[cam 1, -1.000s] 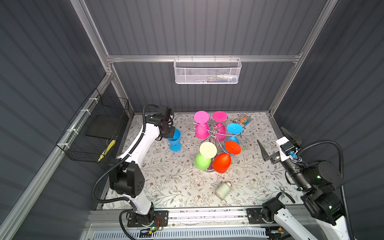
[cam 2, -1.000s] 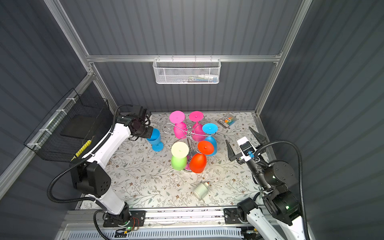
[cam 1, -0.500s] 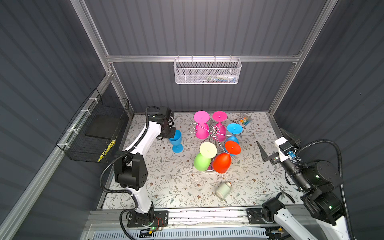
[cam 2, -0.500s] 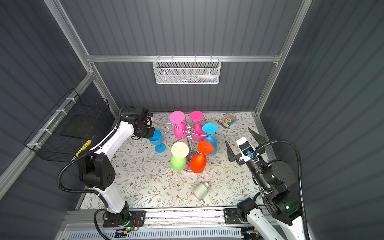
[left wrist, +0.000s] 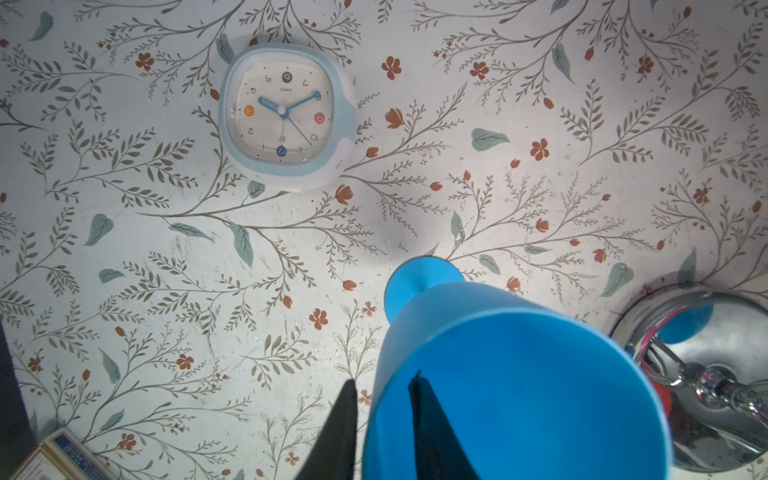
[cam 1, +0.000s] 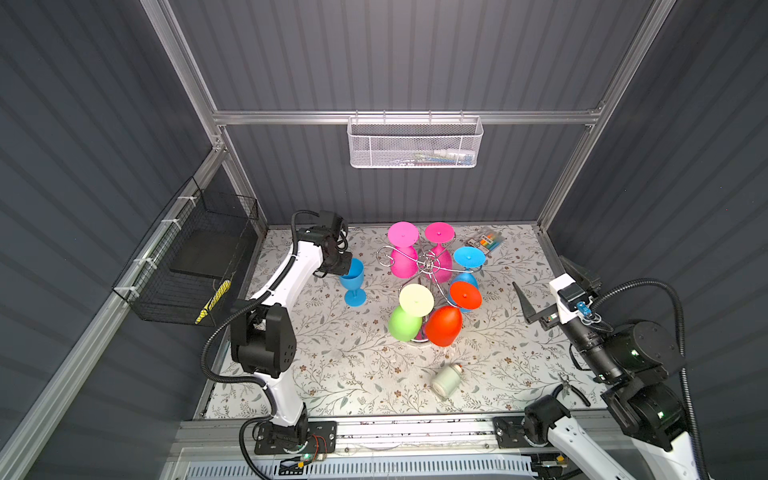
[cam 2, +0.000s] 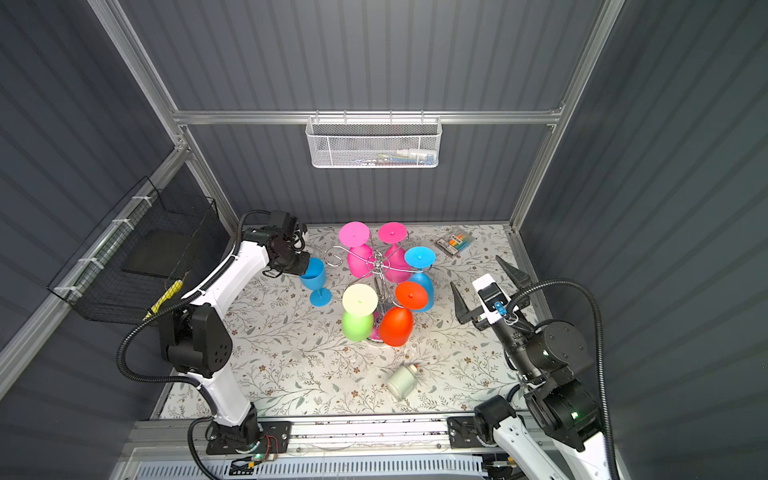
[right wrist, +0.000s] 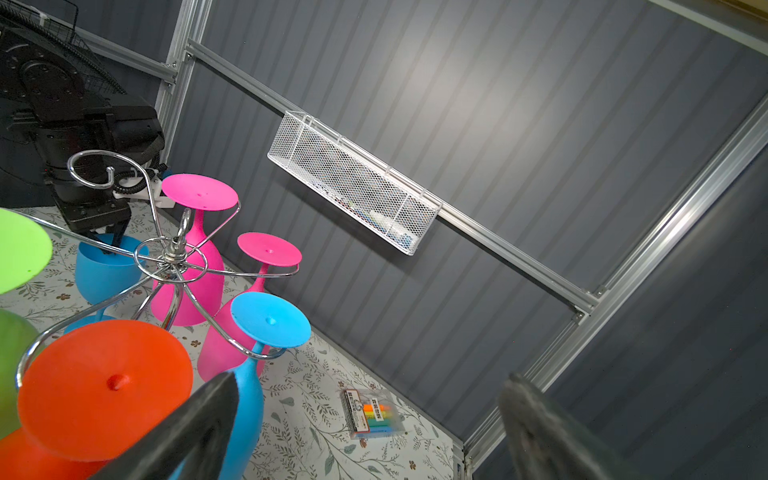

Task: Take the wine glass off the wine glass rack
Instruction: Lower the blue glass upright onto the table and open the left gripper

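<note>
A blue wine glass (cam 1: 352, 277) (cam 2: 313, 274) stands upright on the floral table, left of the wine glass rack (cam 1: 427, 262) (cam 2: 377, 262). My left gripper (cam 1: 347, 266) (left wrist: 384, 376) straddles its rim (left wrist: 519, 374), one finger inside the bowl and one outside, with a gap on each side: open. The chrome rack (right wrist: 174, 253) carries several glasses upside down: pink, blue, orange and green. One curled arm on the rack's left is bare. My right gripper (cam 1: 538, 272) (right wrist: 370, 378) hangs wide open to the right of the rack, holding nothing.
A blue and white clock (left wrist: 286, 114) lies on the table beside the left gripper. A white bottle (cam 1: 446, 379) lies near the front. A marker pack (cam 1: 488, 240) sits at the back right. A black wire basket (cam 1: 199, 266) hangs on the left wall, a white mesh basket (cam 1: 413, 143) on the back wall.
The left gripper's jaws have parted from the blue glass's rim, and the glass stands on its own. The left arm's elbow has shifted slightly. The right arm has barely moved.
</note>
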You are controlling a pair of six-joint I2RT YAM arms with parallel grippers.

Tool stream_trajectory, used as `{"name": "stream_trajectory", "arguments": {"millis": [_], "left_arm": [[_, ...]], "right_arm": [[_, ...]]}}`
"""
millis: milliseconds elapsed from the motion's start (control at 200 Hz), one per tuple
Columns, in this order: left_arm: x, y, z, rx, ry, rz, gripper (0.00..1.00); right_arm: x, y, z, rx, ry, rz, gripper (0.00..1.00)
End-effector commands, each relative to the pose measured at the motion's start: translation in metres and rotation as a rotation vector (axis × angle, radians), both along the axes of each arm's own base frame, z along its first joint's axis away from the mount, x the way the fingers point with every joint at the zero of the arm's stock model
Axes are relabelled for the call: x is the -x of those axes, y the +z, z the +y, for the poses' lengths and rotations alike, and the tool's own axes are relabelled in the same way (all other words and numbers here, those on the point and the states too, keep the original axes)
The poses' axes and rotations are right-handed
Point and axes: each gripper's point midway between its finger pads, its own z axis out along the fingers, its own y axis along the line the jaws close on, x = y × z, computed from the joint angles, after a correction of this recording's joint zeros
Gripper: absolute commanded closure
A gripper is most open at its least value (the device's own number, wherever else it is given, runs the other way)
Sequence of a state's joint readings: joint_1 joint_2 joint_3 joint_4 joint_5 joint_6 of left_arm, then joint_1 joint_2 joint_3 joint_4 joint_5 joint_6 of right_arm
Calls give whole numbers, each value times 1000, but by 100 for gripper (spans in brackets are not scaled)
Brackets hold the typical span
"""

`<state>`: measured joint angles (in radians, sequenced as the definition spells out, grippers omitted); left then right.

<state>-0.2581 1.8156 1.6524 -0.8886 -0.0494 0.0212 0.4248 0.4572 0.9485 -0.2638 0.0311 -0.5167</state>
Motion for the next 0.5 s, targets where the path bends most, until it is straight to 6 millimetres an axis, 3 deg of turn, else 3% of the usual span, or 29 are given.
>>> {"name": "stream_trajectory", "arguments": {"millis": [0,215,495], "left_arm": [[-6,11,-4,38,3,-21,63],[-11,35,-6,79,8,-75,47],[-6,90,3,135,40,-192,43]], "right_arm": [[4,5,-3,-18,-3,-6,1],[5,5,-5,-24,-13,-4,1],[5,6,-7,-33,-22,-2,1]]}}
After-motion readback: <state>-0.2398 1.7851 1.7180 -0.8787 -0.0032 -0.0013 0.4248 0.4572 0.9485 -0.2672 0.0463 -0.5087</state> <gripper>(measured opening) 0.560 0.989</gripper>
